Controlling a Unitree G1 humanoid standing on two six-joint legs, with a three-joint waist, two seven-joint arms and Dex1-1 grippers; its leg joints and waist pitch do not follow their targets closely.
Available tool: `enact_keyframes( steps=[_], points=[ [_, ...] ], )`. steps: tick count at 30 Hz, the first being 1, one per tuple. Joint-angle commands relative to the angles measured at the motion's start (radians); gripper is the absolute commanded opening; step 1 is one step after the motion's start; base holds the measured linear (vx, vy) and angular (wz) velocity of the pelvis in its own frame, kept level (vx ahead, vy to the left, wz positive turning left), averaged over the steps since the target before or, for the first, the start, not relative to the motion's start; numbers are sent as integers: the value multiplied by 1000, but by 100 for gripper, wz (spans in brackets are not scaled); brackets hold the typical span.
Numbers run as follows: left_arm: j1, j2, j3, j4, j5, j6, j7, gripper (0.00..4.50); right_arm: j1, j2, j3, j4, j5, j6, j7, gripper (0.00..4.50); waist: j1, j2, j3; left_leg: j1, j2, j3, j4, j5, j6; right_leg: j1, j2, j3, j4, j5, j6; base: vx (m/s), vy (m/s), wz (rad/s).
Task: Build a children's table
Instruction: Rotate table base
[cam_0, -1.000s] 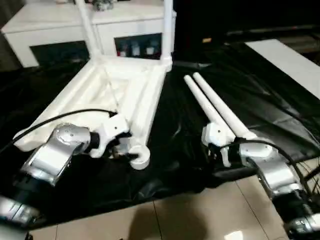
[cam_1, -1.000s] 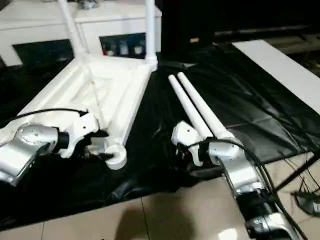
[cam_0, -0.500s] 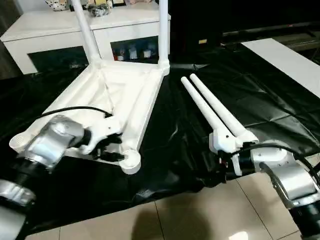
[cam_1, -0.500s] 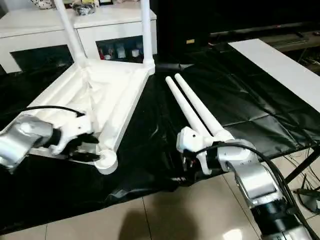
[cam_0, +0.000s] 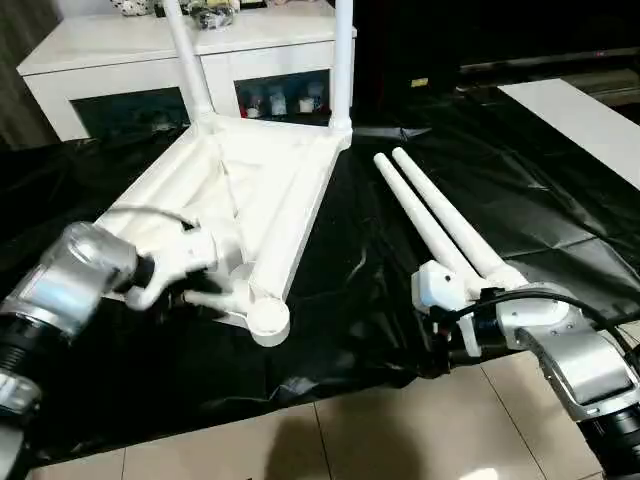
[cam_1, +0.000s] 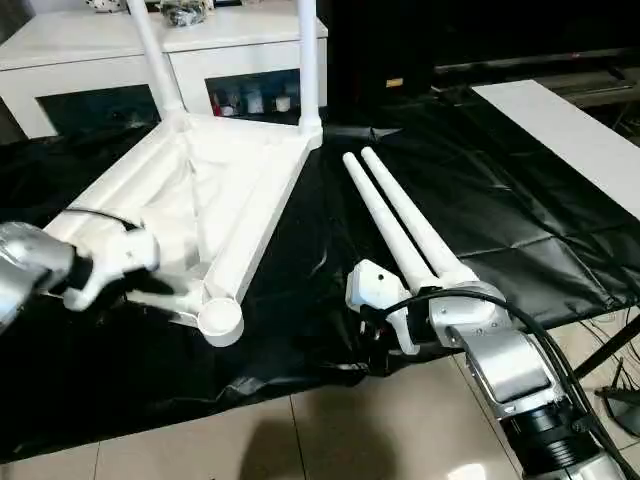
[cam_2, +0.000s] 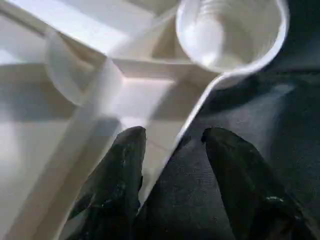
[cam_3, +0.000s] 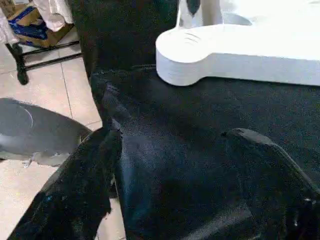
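The children's table lies in parts on a black sheet. Its white tabletop (cam_0: 255, 175) is upside down, ribs up. Two legs (cam_0: 190, 60) (cam_0: 342, 60) stand upright in the far corner sockets. Two loose legs (cam_0: 440, 215) lie side by side to the right. My left gripper (cam_0: 205, 288) is at the tabletop's near edge, just left of the empty corner socket (cam_0: 268, 320). In the left wrist view its fingers (cam_2: 120, 185) stand apart with the thin rim running between them. My right gripper (cam_1: 375, 345) hangs open over the sheet by the loose legs' thick ends, holding nothing.
A white cabinet (cam_0: 150, 50) with glass doors stands behind the tabletop. A white board (cam_0: 580, 110) lies at the far right. The black sheet (cam_0: 330, 350) ends at tiled floor (cam_0: 400, 430) in front. The right wrist view shows a cardboard box (cam_3: 30, 25) on the floor.
The head camera has shifted. My left gripper's fingers have drawn closer together and it has slid left from the near corner socket along the rim. The right gripper stays open.
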Motion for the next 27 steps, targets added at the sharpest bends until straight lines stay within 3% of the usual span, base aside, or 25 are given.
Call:
enact_keyframes(
  steps=[1,3,4,8,11,14,19,20,27],
  points=[
    [-10,-15,-31,59,59,-59,52,239,-23,-6,9,-8,9,3,5,369,4,-5,-66,7,11,-2,-66,-155,23,54,-49,35,-68,-62,-238,0,0,0],
    [-18,-27,-41,88,78,-85,78,239,-23,-6,11,-9,10,4,4,369,4,-7,-68,6,11,-3,-65,-142,24,55,-48,34,-65,-29,-241,0,0,0],
    [-24,-43,-41,106,82,-95,97,239,-21,-5,12,-12,11,5,3,369,6,0,-69,6,10,-3,-63,-137,25,54,-48,34,-63,-14,-244,0,0,0],
    [-34,-71,-45,135,98,-114,109,239,-16,-6,19,-19,11,7,-4,369,7,-3,-68,7,10,-2,-64,-152,23,55,-49,34,-66,-22,-251,0,0,0],
    [-49,-87,-43,169,102,-114,86,203,-13,-7,20,-24,13,10,-6,369,12,-1,-67,10,11,-1,-65,-170,17,53,-48,34,-69,-46,-249,0,0,0],
    [-49,-81,-45,150,87,-59,25,190,-12,-9,20,-26,13,12,-8,369,21,2,-69,12,13,-2,-65,-166,10,52,-49,35,-65,-27,-255,0,0,0],
    [-32,-85,-26,106,60,48,-13,156,-7,-8,18,-33,20,18,-13,369,19,1,-71,7,11,-3,-63,-135,16,57,-48,33,-58,42,-268,0,0,0],
    [-22,-91,-17,88,51,81,-3,131,-8,-5,18,-31,23,18,-16,369,18,2,-71,7,12,-3,-64,-138,16,57,-49,32,-57,44,-272,0,0,0],
    [53,-107,24,-44,22,247,33,93,-9,2,24,-27,23,17,-23,369,10,-1,-67,6,13,-3,-67,-164,20,58,-50,33,-64,-21,-268,0,0,0]
  ],
)
